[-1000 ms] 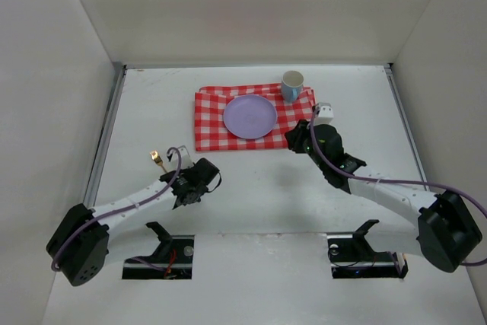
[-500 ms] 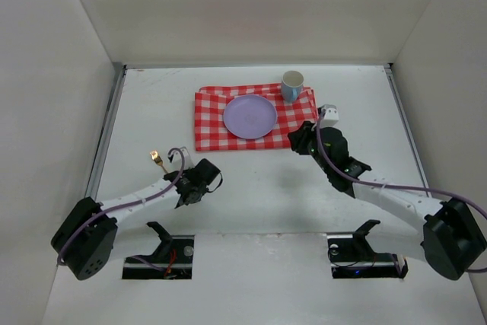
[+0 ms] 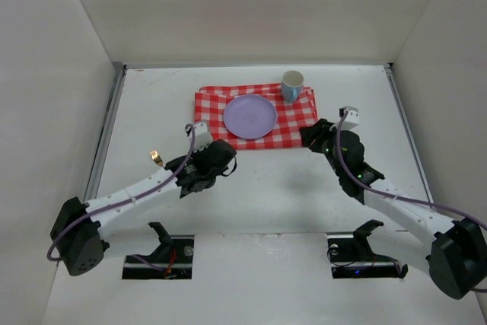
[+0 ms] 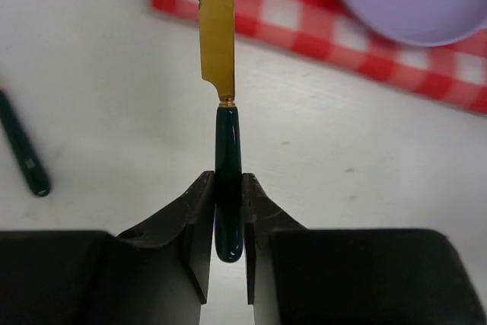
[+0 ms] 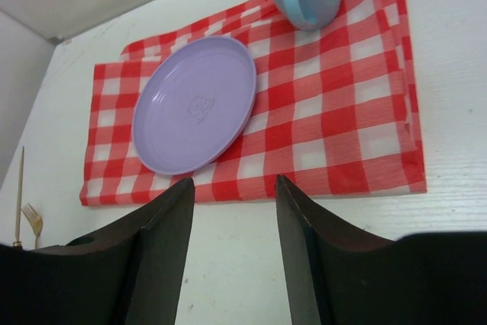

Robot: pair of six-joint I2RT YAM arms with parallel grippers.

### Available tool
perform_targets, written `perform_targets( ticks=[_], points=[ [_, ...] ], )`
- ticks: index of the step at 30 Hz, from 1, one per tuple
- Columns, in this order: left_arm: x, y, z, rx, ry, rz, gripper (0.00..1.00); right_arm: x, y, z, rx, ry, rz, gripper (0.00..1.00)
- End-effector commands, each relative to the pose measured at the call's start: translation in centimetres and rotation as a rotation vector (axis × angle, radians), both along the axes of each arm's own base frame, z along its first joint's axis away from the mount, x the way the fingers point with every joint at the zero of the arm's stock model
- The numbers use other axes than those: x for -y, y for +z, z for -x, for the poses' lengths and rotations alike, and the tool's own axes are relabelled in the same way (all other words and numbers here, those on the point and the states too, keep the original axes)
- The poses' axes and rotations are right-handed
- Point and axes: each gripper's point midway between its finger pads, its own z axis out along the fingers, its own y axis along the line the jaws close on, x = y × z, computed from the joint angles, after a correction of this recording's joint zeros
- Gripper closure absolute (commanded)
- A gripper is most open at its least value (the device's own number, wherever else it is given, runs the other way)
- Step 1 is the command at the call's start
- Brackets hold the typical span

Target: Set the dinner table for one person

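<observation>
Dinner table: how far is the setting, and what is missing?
Done: purple plate and blue mug stand on the checked cloth. In hand: the left gripper is shut on the knife, near the cloth. Left: lay the knife down; fetch the fork, lying on the dinner table. The right gripper is open.

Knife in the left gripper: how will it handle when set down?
The knife looks stiff, with a thin straight gold blade. The left gripper pinches near the middle of its glossy rounded green handle, so it could pivot or slip if the blade touches down first. Flat blade, so probably no rolling on the dinner table.
</observation>
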Motion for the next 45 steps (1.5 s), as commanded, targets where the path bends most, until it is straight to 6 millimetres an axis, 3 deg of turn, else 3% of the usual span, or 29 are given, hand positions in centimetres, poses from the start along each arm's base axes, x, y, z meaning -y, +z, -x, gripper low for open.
perform_targets(
  ticks=[1,6,10,14,19,24,35,45],
  points=[
    [5.4,3.4,-2.8,0.101,-0.104,0.047,1.00,1.6,2.3,-0.6,0.075,-0.069,-0.070,0.45],
    [13.5,5.9,-6.2,0.145,-0.230,0.160,1.00,5.0,2.2,-0.7,0.085,-0.192,-0.109,0.39],
    [18.4,6.6,-9.1,0.166,-0.285,0.162,1.00,6.0,2.1,-0.6,0.083,-0.215,-0.137,0.39],
    [22.1,5.2,-11.8,0.136,-0.320,0.166,1.00,5.9,2.5,-0.5,0.088,-0.204,-0.157,0.39],
    [24.9,2.1,-14.3,0.077,-0.328,0.153,1.00,6.3,2.9,-0.2,0.107,-0.216,-0.170,0.39],
    [26.2,0.1,-16.0,0.050,-0.319,0.142,1.00,6.4,3.3,0.0,0.119,-0.217,-0.179,0.39],
    [26.6,-3.1,-19.0,0.022,-0.273,0.118,1.00,5.8,2.5,-0.5,0.089,-0.192,-0.176,0.38],
    [26.5,-5.4,-19.9,-0.021,-0.241,0.129,0.99,5.9,2.1,-0.7,0.078,-0.195,-0.171,0.37]
  ],
)
